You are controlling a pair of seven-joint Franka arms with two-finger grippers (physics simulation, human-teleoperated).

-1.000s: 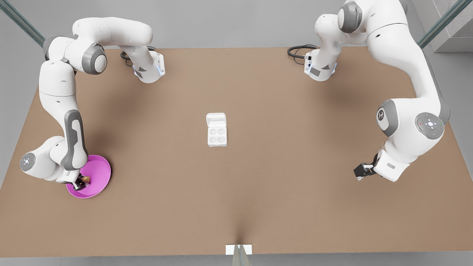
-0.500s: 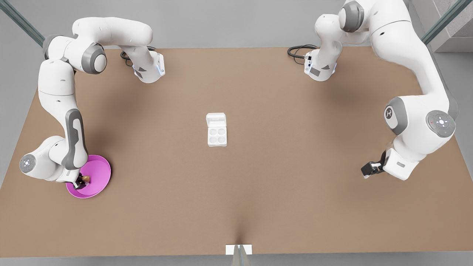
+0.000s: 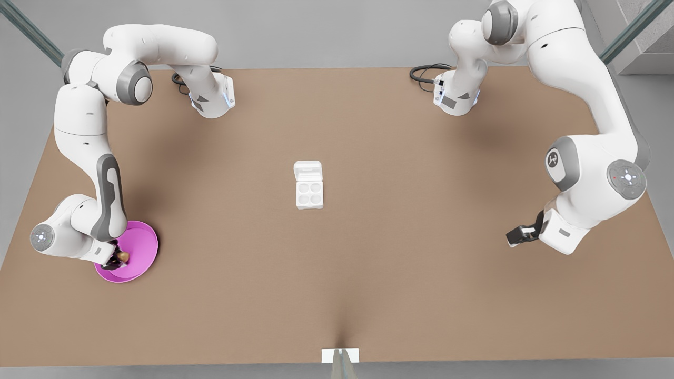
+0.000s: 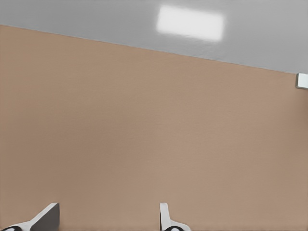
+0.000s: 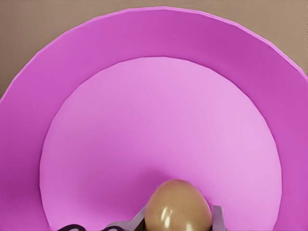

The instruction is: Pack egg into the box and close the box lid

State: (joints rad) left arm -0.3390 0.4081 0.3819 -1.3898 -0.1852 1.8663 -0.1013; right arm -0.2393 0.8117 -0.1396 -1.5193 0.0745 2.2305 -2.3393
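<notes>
Two right gripper (image 5: 179,222) jaws flanking egg (image 5: 178,206), over pink plate (image 5: 120,72)

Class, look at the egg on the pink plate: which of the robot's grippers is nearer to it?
Right. The right gripper is at the egg, fingers on either side; the left gripper hangs across the table.
</notes>
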